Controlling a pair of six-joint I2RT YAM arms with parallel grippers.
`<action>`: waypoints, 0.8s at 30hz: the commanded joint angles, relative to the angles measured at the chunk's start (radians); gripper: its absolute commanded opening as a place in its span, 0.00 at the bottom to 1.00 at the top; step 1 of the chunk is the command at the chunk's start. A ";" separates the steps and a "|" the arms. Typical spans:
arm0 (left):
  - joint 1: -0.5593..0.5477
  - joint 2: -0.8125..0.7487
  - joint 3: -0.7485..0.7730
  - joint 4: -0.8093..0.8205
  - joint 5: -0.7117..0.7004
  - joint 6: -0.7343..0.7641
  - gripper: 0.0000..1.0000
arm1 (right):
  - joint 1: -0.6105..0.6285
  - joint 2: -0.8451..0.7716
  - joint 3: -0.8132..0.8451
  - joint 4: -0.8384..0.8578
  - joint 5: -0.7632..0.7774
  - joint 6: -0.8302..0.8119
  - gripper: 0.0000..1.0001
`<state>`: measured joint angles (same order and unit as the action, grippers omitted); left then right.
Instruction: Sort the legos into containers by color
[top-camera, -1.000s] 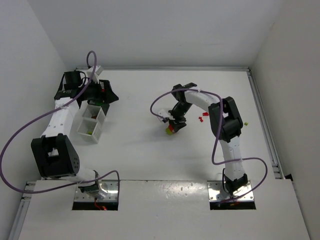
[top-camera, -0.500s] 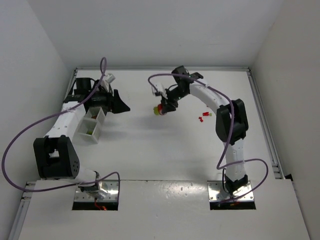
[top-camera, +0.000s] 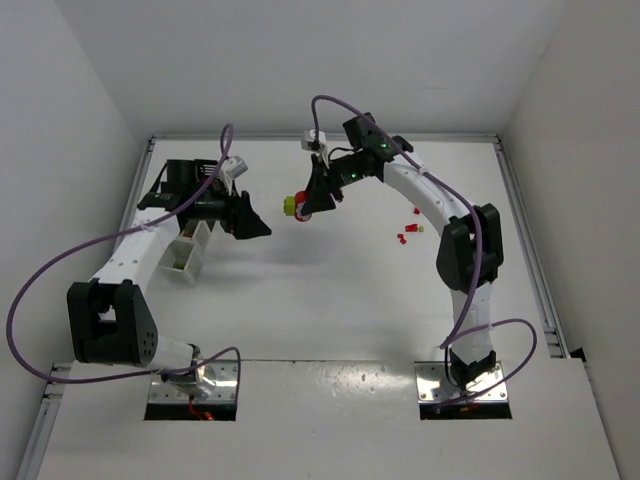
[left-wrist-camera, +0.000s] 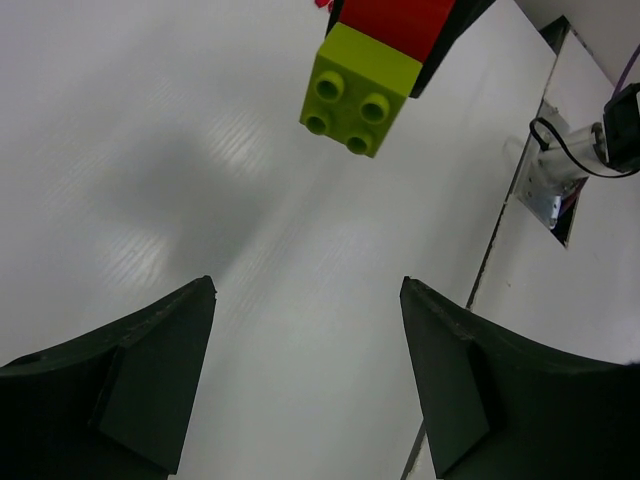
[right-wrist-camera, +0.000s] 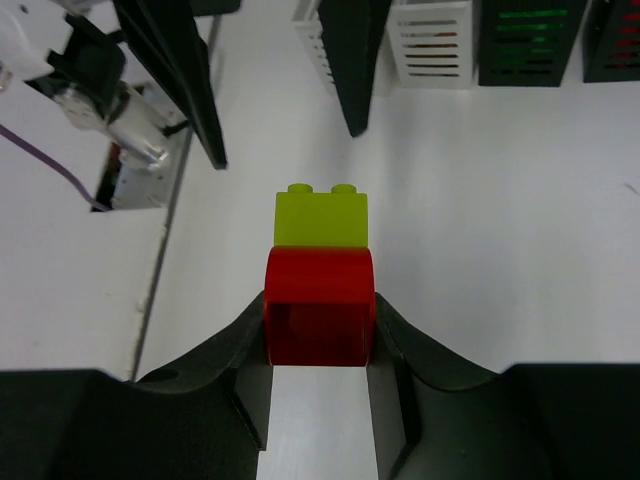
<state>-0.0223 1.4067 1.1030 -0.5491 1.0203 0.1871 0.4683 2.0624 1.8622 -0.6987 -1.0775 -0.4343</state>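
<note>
Jaws of the right gripper (right-wrist-camera: 320, 330) are clenched on the red block (right-wrist-camera: 320, 305), which carries a yellow-green brick (right-wrist-camera: 321, 217) pressed onto its outer end. From above, this two-colour stack (top-camera: 296, 207) hangs in the air over the far half of the table (top-camera: 330, 300), left of its middle and resting on nothing.

The left gripper (left-wrist-camera: 308, 300) is released, its jaws wide and holding nothing, just to the left of the stack. The stack's long axis runs out of the right claw toward the left one. The yellow-green end leads, and its studs face the left wrist camera, ahead of the open jaws but not between them.

The left arm is therefore nearer the green brick, and I judge it is placed to pinch that end and pull the colours apart. The containers (top-camera: 185, 250) sit under the left arm, near the table's left edge.
</note>
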 joint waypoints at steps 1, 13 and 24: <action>-0.021 0.015 0.046 0.003 0.024 0.051 0.81 | 0.006 0.001 0.039 0.017 -0.114 0.110 0.00; -0.093 0.113 0.165 0.012 0.126 0.051 0.81 | 0.024 -0.002 -0.014 0.125 -0.173 0.289 0.00; -0.102 0.123 0.195 0.107 0.176 -0.050 0.71 | 0.033 0.007 -0.032 0.125 -0.173 0.289 0.00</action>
<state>-0.1150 1.5227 1.2537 -0.5056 1.1370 0.1574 0.4938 2.0632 1.8393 -0.6067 -1.2076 -0.1551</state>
